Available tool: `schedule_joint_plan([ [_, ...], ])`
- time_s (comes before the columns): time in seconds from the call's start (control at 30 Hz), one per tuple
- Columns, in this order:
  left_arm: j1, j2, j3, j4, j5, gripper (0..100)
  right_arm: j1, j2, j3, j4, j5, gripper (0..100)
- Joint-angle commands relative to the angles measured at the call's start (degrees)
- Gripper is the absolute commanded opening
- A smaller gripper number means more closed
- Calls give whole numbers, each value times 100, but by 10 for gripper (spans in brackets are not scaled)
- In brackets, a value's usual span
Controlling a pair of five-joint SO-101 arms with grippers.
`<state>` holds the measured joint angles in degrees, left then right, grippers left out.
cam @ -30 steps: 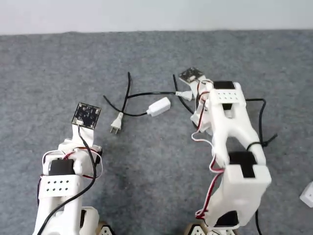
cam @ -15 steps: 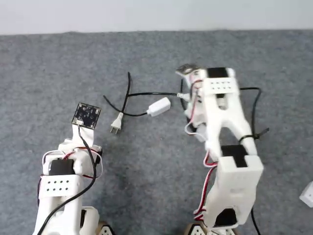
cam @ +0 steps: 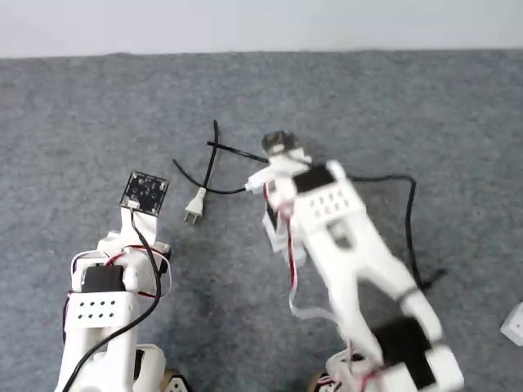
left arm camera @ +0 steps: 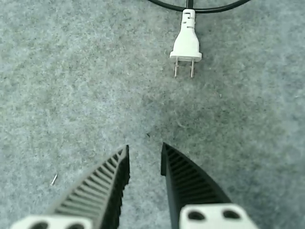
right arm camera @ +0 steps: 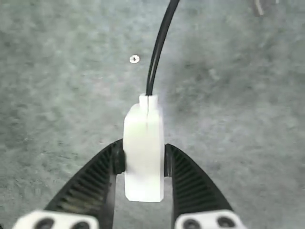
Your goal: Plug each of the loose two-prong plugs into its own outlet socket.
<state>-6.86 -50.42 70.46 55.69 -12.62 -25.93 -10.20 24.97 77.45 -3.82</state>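
Note:
A white two-prong plug (left arm camera: 186, 47) on a black cord lies flat on the grey carpet, prongs toward my left gripper (left arm camera: 144, 149). That gripper hovers a short way from it, open by a narrow gap, with nothing between its fingers. In the high view the plug (cam: 194, 206) lies right of the left arm's camera board (cam: 145, 192). My right gripper (right arm camera: 141, 152) is shut on the white outlet socket (right arm camera: 143, 157), whose black cord runs away from it. From above, the right arm leans left over the socket (cam: 258, 180) at mid-table.
Black cords (cam: 212, 151) loop and cross on the carpet behind the plug and socket. A small white object (cam: 515, 323) sits at the right edge. A pale wall (cam: 261, 24) bounds the far side. Bare carpet (cam: 229, 269) lies between the arms.
The right arm swung left from the back right and now has the white socket between its fingers. The left arm and the plug have not moved.

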Motion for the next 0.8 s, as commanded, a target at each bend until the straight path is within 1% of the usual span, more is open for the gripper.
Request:
schedule_joint_plan([
  [0.0,0,-26,-66,-114,-105,109,-180,-1103,1090,-804,-26,9],
  [0.2,0,-26,-66,-114,-123,109,22,-1051,1943,-1200,484,15],
  [0.27,9,-26,-66,-114,-123,109,242,-840,2075,-1349,536,43],
  [0.4,18,-18,-66,-114,-123,109,549,-400,2101,-1473,554,131],
  [0.5,26,-9,-66,-114,-123,109,549,-330,1837,-1262,554,168],
  [0.63,35,0,-66,-114,-123,109,549,-541,1292,-620,554,169],
  [0.77,35,0,-57,-114,-132,109,541,-998,958,-207,554,169],
])
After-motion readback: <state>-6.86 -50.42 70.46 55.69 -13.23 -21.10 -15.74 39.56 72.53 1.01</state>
